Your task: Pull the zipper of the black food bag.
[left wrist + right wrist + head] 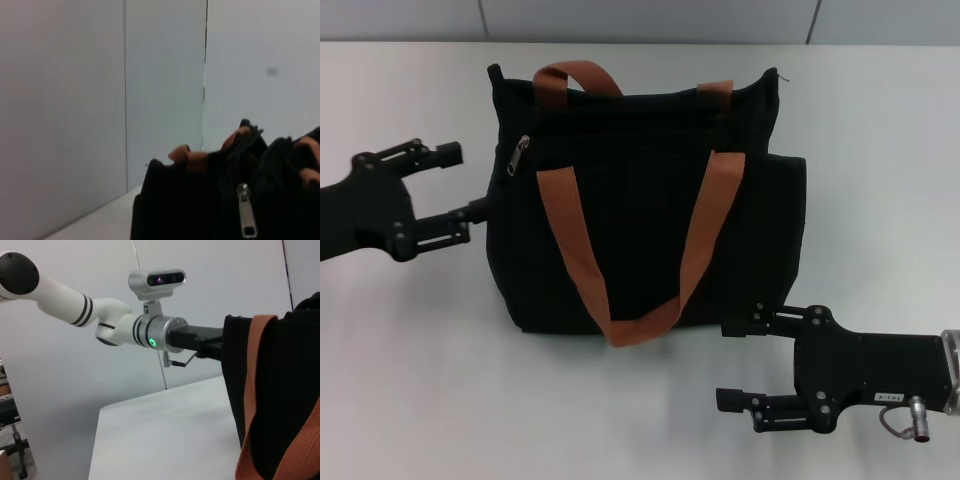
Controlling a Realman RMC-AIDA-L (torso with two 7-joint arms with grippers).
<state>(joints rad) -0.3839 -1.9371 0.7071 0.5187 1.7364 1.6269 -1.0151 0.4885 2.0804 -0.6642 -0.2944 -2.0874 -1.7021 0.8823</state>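
The black food bag (pixel 640 200) stands upright on the white table (pixel 430 380), its orange-brown straps (pixel 570 240) looped across its front. The silver zipper (pixel 519 157) hangs near the bag's upper left corner. It also shows in the left wrist view (pixel 245 212), close by on the bag (pixel 180 205). My left gripper (pixel 468 182) is open just left of the bag, level with the zipper, its lower finger at the bag's edge. My right gripper (pixel 727 364) is open and empty at the bag's lower right corner, one finger by the bottom edge.
The table's far edge meets a grey wall (pixel 650 20) behind the bag. In the right wrist view the left arm (pixel 125 327) reaches to the bag (pixel 295 355), with a strap (pixel 260 390) close by.
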